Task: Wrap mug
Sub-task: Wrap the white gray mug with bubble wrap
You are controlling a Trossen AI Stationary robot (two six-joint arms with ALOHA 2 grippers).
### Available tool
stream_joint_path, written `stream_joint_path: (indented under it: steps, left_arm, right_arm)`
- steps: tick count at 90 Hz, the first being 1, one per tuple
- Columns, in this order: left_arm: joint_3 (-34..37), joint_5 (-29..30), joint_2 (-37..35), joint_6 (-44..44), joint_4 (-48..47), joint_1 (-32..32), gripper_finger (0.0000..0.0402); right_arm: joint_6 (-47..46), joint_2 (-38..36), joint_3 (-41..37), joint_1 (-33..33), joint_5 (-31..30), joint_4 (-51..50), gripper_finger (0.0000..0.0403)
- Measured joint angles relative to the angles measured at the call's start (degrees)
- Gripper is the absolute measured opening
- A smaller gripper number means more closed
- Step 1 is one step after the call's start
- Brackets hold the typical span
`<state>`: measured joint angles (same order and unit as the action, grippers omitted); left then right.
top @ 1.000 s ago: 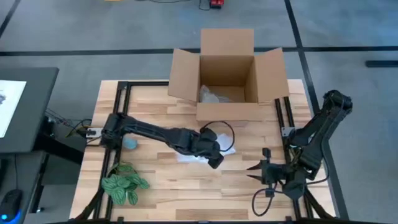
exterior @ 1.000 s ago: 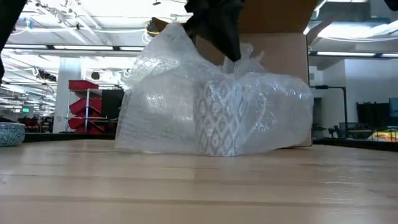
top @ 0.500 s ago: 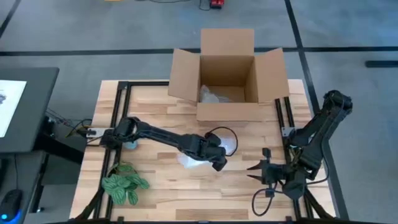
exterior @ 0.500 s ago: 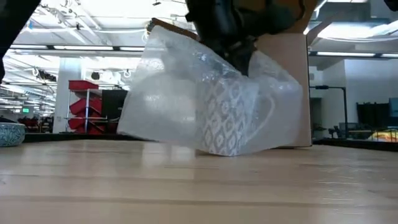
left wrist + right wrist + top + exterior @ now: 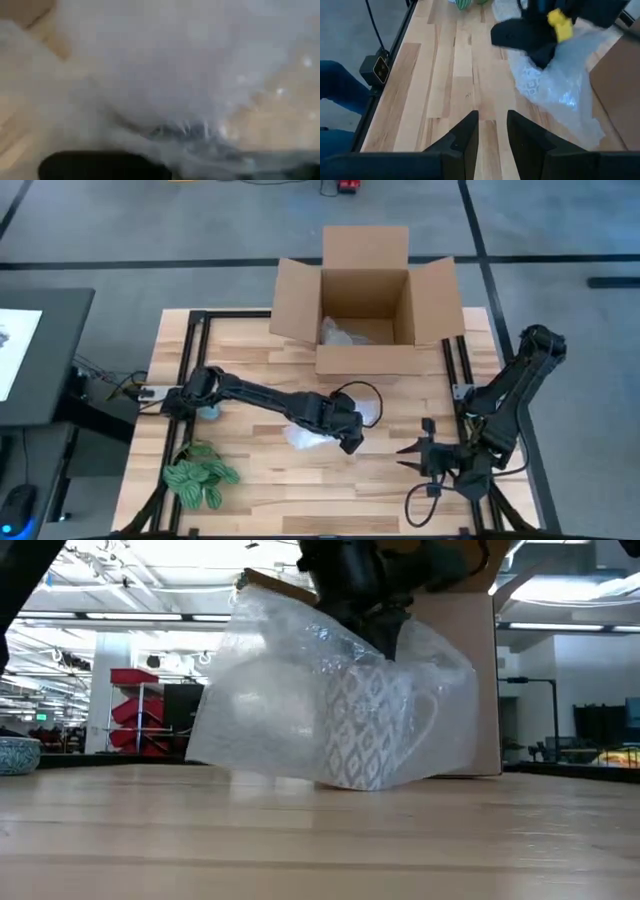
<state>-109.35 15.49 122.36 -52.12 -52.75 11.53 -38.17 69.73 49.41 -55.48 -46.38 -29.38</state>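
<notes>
End effector, high view: your left end effector sits over the wrap mid-counter, pinching it; the right end effector waits near the right edge, fingers apart.
Low view: mug stands upright inside the wrap, just before the box.
Left wrist view: only blurred film; the grip itself is hidden.
Right wrist view: right fingers parted, holding nothing.
Advice: draw the film across slowly so the mug stays upright.
</notes>
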Motion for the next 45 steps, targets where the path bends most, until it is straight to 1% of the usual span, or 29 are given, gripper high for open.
stream_joint_path:
  steps: [13,24,31,45]
  left_arm:
    - [-2.47,0.22,-3.21,0.88,-1.31,0.67,0.0000]
    - [-3.55,0.51,-5.40,0.79,-3.45,1.25,0.0000]
    - [-3.77,1.27,-7.01,0.59,-3.18,1.85,0.0000]
    - [-3.83,0.74,-7.90,-0.67,-4.36,4.25,0.0000]
  right_arm:
    - [0.00,0.00,0.00,0.00,0.01,-0.12,0.0092]
    - [-0.01,0.00,0.00,0.00,0.01,-0.15,0.0092]
    - [-0.01,0.00,0.00,0.00,0.03,-0.15,0.0092]
    - [-0.02,0.00,0.00,0.00,0.03,-0.18,0.0092]
